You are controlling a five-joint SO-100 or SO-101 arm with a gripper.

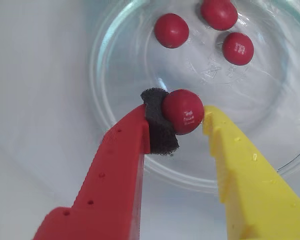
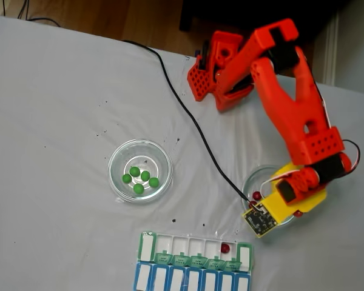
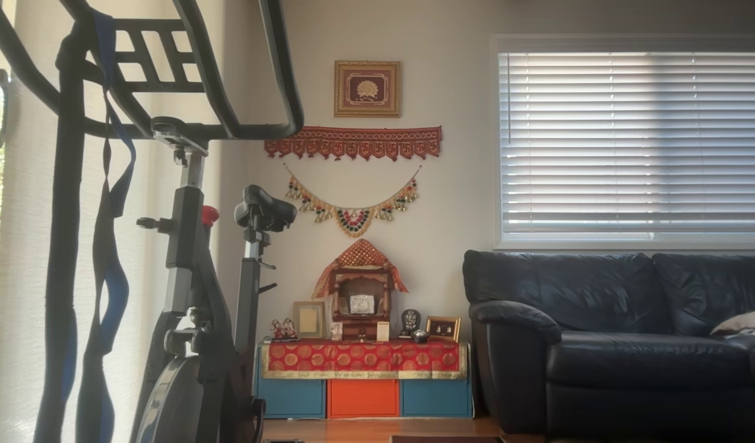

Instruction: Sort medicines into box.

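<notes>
One glossy dark-red ball (image 1: 183, 111) | pinched in claw (image 1: 180, 116) | faint white print

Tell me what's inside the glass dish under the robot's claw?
In the wrist view, the glass dish holds three loose red balls, and the gripper pinches a fourth. The fingers cover part of the dish floor, so anything beneath them is hidden.

The orange arm's yellow wrist housing (image 2: 300, 194) covers most of the round clear glass dish (image 2: 250, 182) in the fixed view. The blue row of lidded compartments (image 2: 191, 280) is cut off at the bottom edge. Day labels on the green-rowed pill organizer (image 2: 194, 250) are too small to read.
</notes>
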